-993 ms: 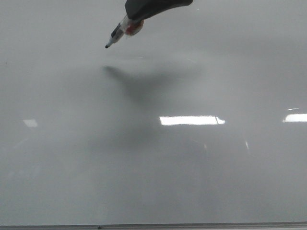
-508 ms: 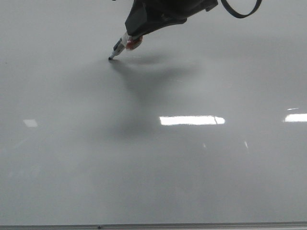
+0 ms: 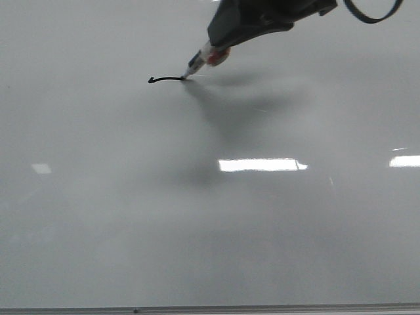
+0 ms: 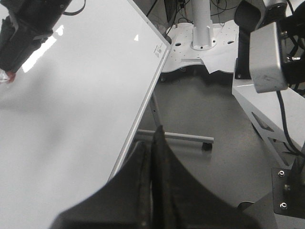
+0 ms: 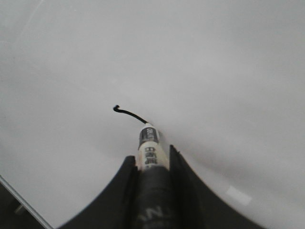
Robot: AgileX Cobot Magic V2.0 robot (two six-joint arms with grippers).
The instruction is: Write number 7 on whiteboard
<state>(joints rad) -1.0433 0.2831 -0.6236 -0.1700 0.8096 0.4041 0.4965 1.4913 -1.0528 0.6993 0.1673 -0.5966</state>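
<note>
At R gripper point(image 5: 151, 162) tip: number 7 point(image 3: 165, 79) stroke.

On the whiteboard point(image 3: 98, 216), the marker point(image 3: 197, 63) tip touches the right end of the number 7 point(image 3: 165, 79) stroke

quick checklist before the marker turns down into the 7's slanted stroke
1. Marker clamped in the right gripper: ok, fingers shut on its barrel.
2. Tip on the whiteboard: ok, it meets the end of the line in the front view.
3. Top stroke of the 7 drawn: ok, short black line with a tiny hook at its start; whether it is long enough, cannot tell.
4. Bare board below the stroke for the downstroke: ok.
5. Left gripper off the board: ok, shut and empty beside its edge.
</note>
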